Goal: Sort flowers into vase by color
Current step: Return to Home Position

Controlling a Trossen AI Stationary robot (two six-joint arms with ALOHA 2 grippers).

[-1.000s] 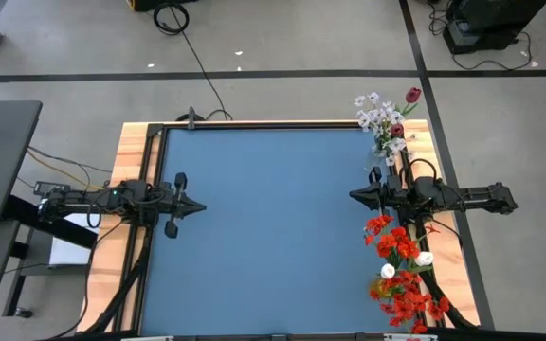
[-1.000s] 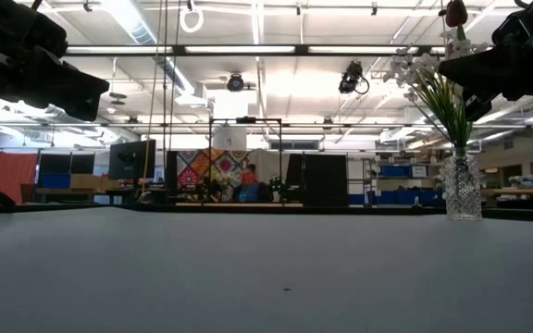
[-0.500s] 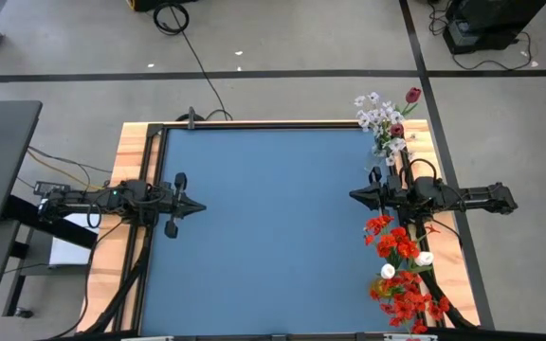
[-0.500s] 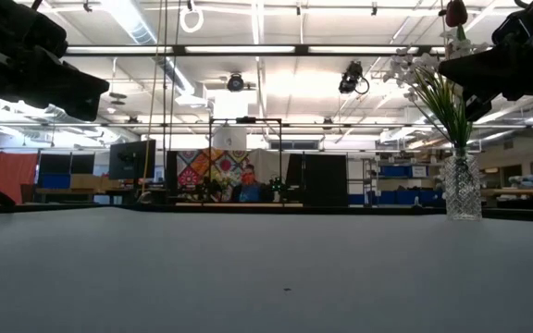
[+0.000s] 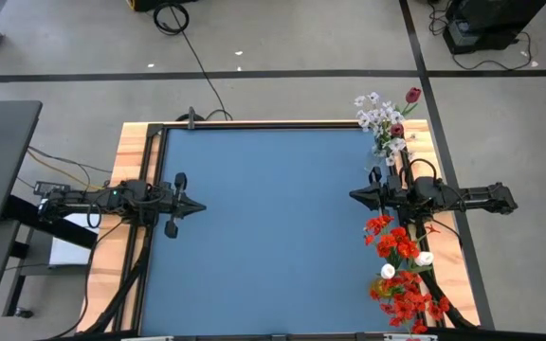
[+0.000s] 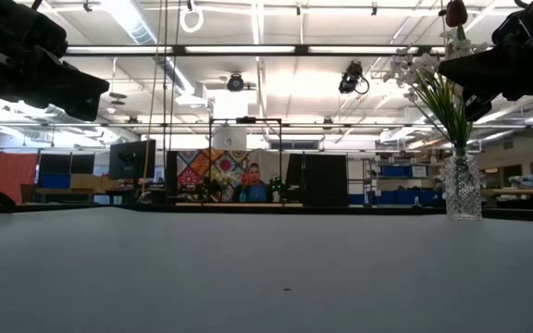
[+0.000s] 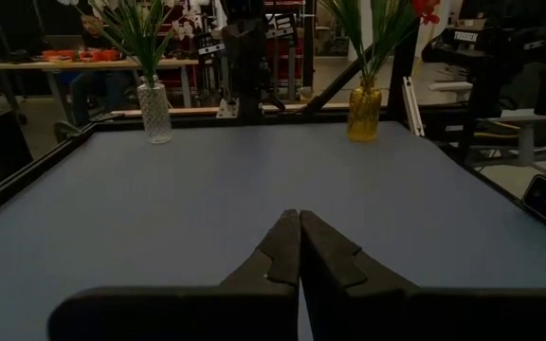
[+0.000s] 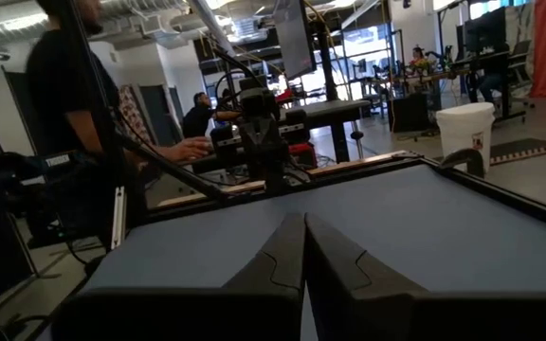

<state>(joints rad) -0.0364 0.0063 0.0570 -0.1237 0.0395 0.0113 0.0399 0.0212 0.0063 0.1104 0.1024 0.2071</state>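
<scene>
At mid-right of the high view, the right gripper point(image 5: 353, 196) hangs over the right side of the table point(image 5: 273, 237). Its fingers are pressed together on nothing, as its wrist view shows. Just below it in the frame, red flowers point(image 5: 401, 270) and two white buds point(image 5: 388, 272) spread from a yellow vase point(image 7: 364, 112) at the lower right corner. The closest red bloom lies just beside the arm, apart from the fingertips. Just above the gripper, in the upper right, white blossoms point(image 5: 375, 116) and dark red buds point(image 5: 412, 95) stand in a clear vase point(image 6: 462, 185). This vase is upright, near the gripper but not touching it. Far across the table at mid-left, the left gripper point(image 5: 200, 207) is likewise closed and empty. It points toward the right one and is well apart from both vases.
</scene>
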